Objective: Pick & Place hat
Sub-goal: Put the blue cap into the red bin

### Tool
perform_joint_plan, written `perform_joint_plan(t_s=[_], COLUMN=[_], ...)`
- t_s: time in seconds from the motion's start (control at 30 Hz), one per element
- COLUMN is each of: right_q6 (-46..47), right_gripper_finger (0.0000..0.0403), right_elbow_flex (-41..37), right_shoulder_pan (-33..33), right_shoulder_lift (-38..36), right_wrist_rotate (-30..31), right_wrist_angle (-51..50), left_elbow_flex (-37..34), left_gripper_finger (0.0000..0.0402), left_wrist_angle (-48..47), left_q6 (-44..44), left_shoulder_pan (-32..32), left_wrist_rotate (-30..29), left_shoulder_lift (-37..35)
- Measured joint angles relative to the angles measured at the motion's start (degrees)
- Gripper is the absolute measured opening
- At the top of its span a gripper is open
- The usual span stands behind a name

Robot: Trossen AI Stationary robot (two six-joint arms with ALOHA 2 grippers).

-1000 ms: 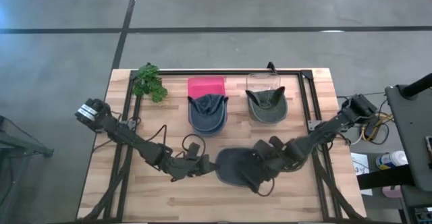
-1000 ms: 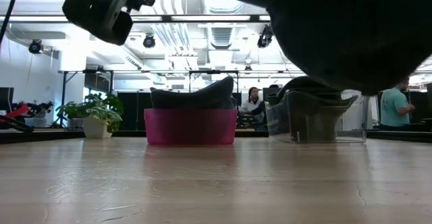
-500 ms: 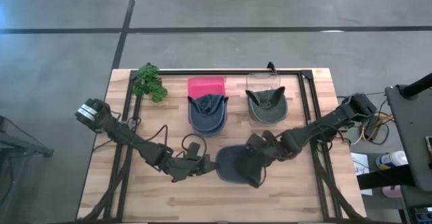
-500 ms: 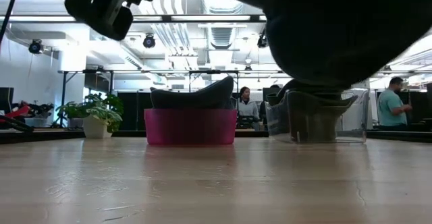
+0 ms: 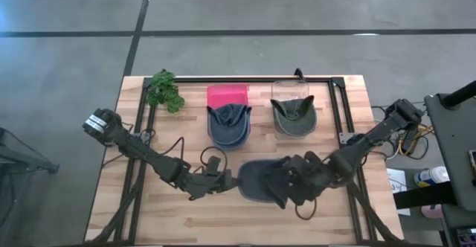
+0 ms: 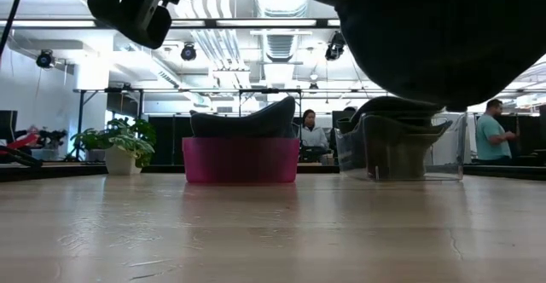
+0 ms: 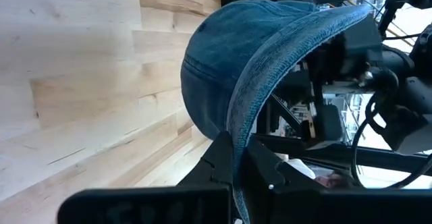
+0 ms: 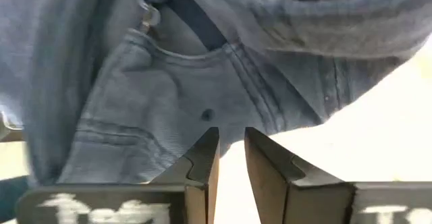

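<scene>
A blue denim hat (image 5: 262,181) is held up above the table's near middle; in the low view the hat (image 6: 444,36) shows as a dark mass clear of the wood. My left gripper (image 5: 229,181) is at its left side, shut on the brim. My right gripper (image 5: 295,186) is at the hat's right side. In the right wrist view its fingers (image 8: 229,133) stand a narrow gap apart just short of the hat's inside (image 8: 169,69), where a strap and buckle show. Whether they touch the cloth I cannot tell. My left gripper (image 7: 237,146) pinches the hat's brim edge (image 7: 236,119) between its two fingers, coming level from the table's left. The brim runs on away from the fingers to the crown (image 7: 216,55). The hat is lifted clear of the table.
At the far middle a blue hat (image 5: 228,122) rests on a pink bin (image 5: 227,94) and a grey-green hat (image 5: 294,117) on a clear bin (image 5: 290,91). A small plant (image 5: 165,91) stands at the far left. Black frame rails (image 5: 338,106) border the work area.
My right gripper swung in toward the far left over the hat, then back toward the near right side. The hat stayed lifted in my left gripper and its right part shifted with the right arm.
</scene>
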Motion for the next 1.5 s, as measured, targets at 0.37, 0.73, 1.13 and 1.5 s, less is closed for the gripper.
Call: perform_joint_plan(t_s=[0.37,0.73,1.13,1.5], right_q6=[-3.01,-2.93,3.26,-4.75], right_gripper_finger=[0.0068,0.0068,0.0068,0.0068], right_elbow_flex=[-1.31,0.46,0.84,-0.04], right_shoulder_pan=[1.28,2.54,3.39,-6.22], right_shoulder_lift=[5.13,7.02,-6.08,-5.39], right_wrist_rotate=[-0.81,-0.28,17.42,17.28], right_wrist_angle=[8.84,8.72,-3.03,-1.29], left_elbow_flex=[0.09,0.42,0.42,0.42], left_gripper_finger=[0.0009,0.0009,0.0009,0.0009], left_wrist_angle=[4.31,4.59,6.05,6.67], left_q6=[0.81,1.40,2.21,2.73], left_shoulder_pan=[0.15,0.23,0.22,0.35], left_wrist_rotate=[-0.46,-0.71,-0.75,-0.77], left_shoulder_lift=[-0.07,-0.27,-0.27,-0.28])
